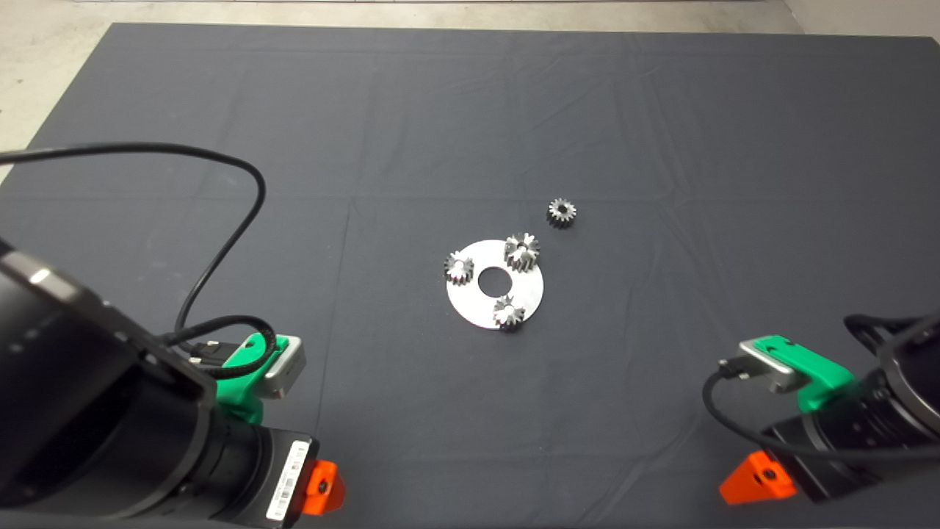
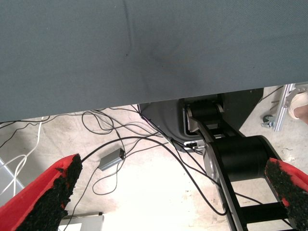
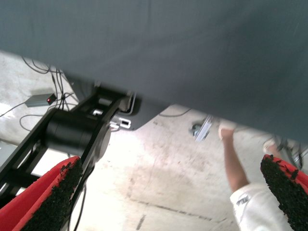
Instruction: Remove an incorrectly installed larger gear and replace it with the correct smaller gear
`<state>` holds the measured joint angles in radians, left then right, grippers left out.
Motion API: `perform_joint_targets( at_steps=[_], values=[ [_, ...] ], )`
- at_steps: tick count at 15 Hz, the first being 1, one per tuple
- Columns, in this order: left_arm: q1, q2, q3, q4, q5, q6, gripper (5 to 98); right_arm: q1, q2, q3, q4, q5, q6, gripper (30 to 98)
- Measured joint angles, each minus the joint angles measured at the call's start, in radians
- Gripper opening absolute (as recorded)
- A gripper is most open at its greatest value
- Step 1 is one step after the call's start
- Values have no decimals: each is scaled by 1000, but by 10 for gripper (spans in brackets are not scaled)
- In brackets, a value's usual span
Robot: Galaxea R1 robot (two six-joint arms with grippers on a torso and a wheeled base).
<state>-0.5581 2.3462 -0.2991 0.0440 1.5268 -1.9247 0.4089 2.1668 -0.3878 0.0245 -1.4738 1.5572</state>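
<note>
larger gear (image 1: 521,252) seated on disc (image 1: 532,290), smaller gear (image 1: 561,212) loose on mat (image 1: 661,110) nearby; likely heavy, rigid, slippery steel, best pinched across the teeth. left gripper (image 2: 175,192) and right gripper (image 3: 171,192) parked at near edge, spread wide, empty.

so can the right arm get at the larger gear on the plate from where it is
Probably yes. The right claw waits open at the mat's near right edge, and only bare mat lies between it and the larger gear on the round plate. The smaller gear sits beyond, off that path.
</note>
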Motion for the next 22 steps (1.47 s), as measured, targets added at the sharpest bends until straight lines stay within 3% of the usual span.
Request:
perform_joint_targets(
  at_steps=[3,5,7,9,11,14,17,22],
  values=[
    [0,0,0,0,0,0,982,-7,23,-200,-8,-1,-199,977],
    [0,0,0,0,0,0,982,-7,79,-341,-14,-5,-320,977],
    [0,0,0,0,0,0,982,-7,206,-467,-33,-10,-419,977],
    [0,0,0,0,0,-1,982,-6,336,-564,-55,5,-483,977],
    [0,0,0,0,1,-1,982,16,418,-629,-75,9,-537,977],
    [0,2,0,0,0,-1,982,63,447,-669,-141,3,-586,977],
    [0,2,0,0,0,-1,982,62,466,-702,-240,4,-592,977],
    [0,2,0,0,0,-1,982,60,525,-750,-306,2,-599,977]
  ],
)
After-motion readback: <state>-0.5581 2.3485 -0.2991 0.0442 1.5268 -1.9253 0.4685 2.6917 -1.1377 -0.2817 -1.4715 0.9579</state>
